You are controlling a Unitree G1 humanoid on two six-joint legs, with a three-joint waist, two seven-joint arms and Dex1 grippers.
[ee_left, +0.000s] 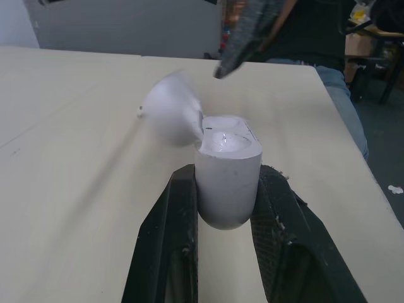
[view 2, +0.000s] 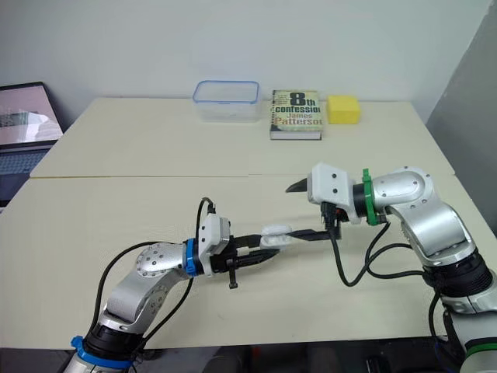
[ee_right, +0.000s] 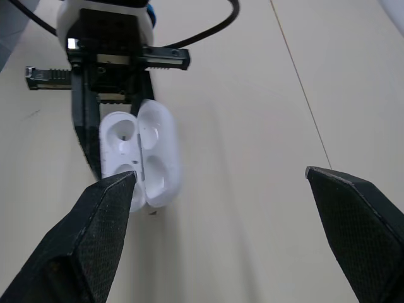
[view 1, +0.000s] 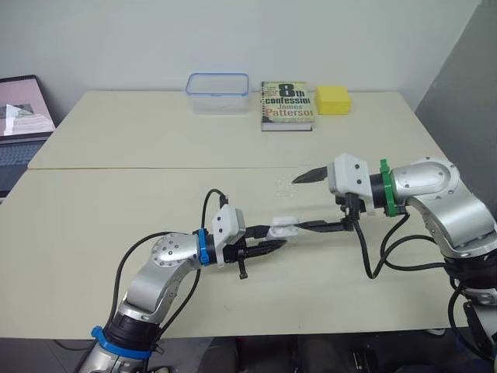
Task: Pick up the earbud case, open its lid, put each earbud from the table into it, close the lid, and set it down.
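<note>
Far left you've got a laptop, screen lit, just off the left edge of the desk. A clear container with a blue rim sits at the far edge, left of centre. Your left gripper reaches in from the front left corner. Its jaws are clamped on the lower body of the white earbud case, one finger on each side, with the case upright between them. That puts the case over the middle of the near desk; it's lifted, not resting. Its lid is swung open on the hinge and a round well shows in the body; whether anything's in it you can't tell. A small white bit lies on the desk past the lid, too small to name. A book lies flat at the far edge, with a yellow block just beside it on the right. Your right gripper comes in from the right edge, jaws spread wide, gripping nothing. Its lower finger points its tip right at the open case, contact unclear, and the upper finger hangs apart, toward the far edge
</note>
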